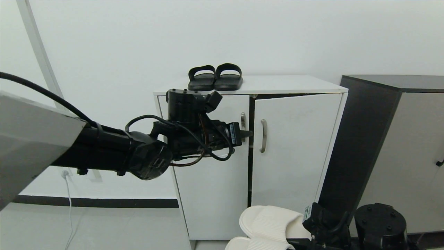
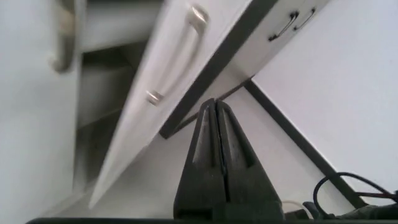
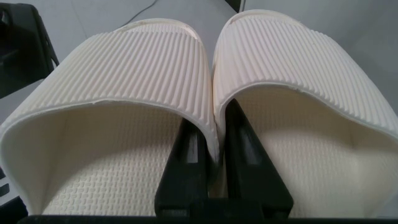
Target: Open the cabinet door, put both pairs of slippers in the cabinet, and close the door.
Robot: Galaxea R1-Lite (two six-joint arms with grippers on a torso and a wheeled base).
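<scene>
A white two-door cabinet (image 1: pixel 215 194) stands against the wall, its right door (image 1: pixel 291 149) slightly ajar with a dark gap beside the left door. A black pair of slippers (image 1: pixel 215 78) rests on the cabinet's top. My left gripper (image 1: pixel 248 133) is shut with nothing in it, its tips at the gap between the door handles. The left wrist view shows the left gripper (image 2: pixel 215 109) close to the free edge of the ajar door (image 2: pixel 155 118). Low at the front, my right gripper (image 3: pixel 216 121) is shut on the inner straps of the white pair of slippers (image 3: pixel 149 74), held side by side (image 1: pixel 269 222).
A dark-sided cabinet (image 1: pixel 350 146) with grey doors stands right beside the white one. A wall socket with a white cable (image 1: pixel 66 175) is low on the left wall. Bare floor lies left of the cabinet.
</scene>
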